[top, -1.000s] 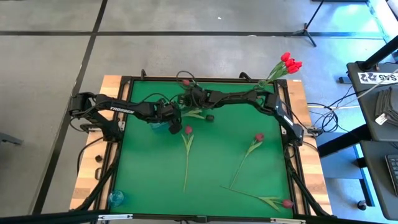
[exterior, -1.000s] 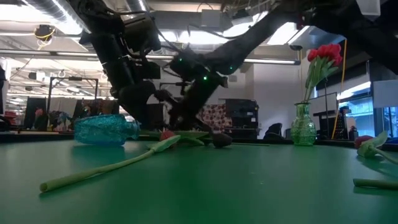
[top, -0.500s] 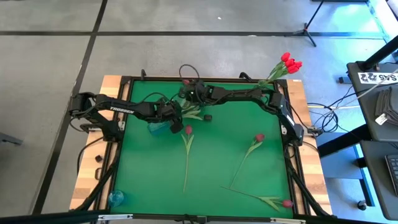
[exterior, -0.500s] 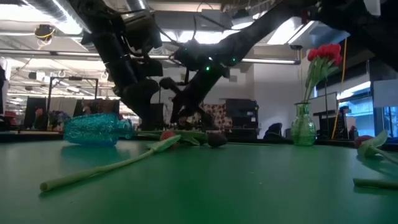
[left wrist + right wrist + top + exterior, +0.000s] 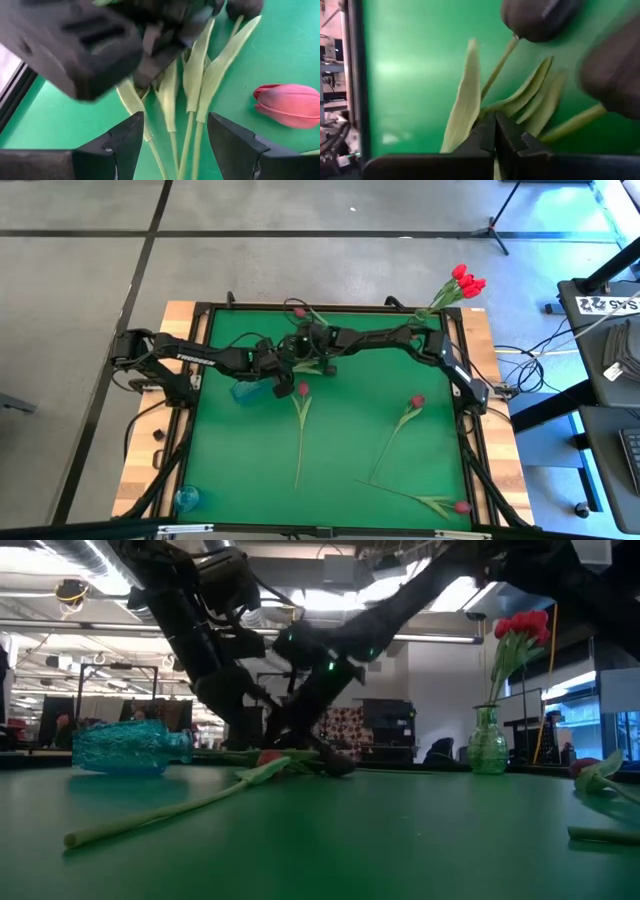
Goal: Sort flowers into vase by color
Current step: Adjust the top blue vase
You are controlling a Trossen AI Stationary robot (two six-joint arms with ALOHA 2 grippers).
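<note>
A small bunch of dark-headed tulips [image 5: 190,85] lies near the table's far middle, with one dark head [image 5: 535,17] showing in the right wrist view. My right gripper [image 5: 495,131] comes in from the right, low over the bunch [image 5: 318,362], and is shut at its leaves. My left gripper [image 5: 175,135] is open, with a finger on either side of the green stems, touching none that I can see. A red tulip head [image 5: 287,100] lies beside them. A blue vase [image 5: 243,388] lies on its side next to my left wrist. A green vase [image 5: 487,745] of red tulips [image 5: 465,280] stands upright. My right gripper is at the dark tulips where the pale green leaves meet the stem [image 5: 487,111], with nothing that I can see between its two shut fingertips. The fingers slant down from the table's right and far side. The stems, leaves and heads lie on the green mat.
Three more red tulips lie loose on the mat: one in the middle [image 5: 300,425], one to the right [image 5: 402,423], one near the near-right corner [image 5: 430,502]. Another lies at the far edge [image 5: 298,311]. A small blue object [image 5: 186,498] sits at the near-left corner.
My right gripper rose a little toward the far edge, then came back down onto the tulip bunch. The blue vase, still on its side, slid toward the table's left. The dark tulip head shifted slightly left.
</note>
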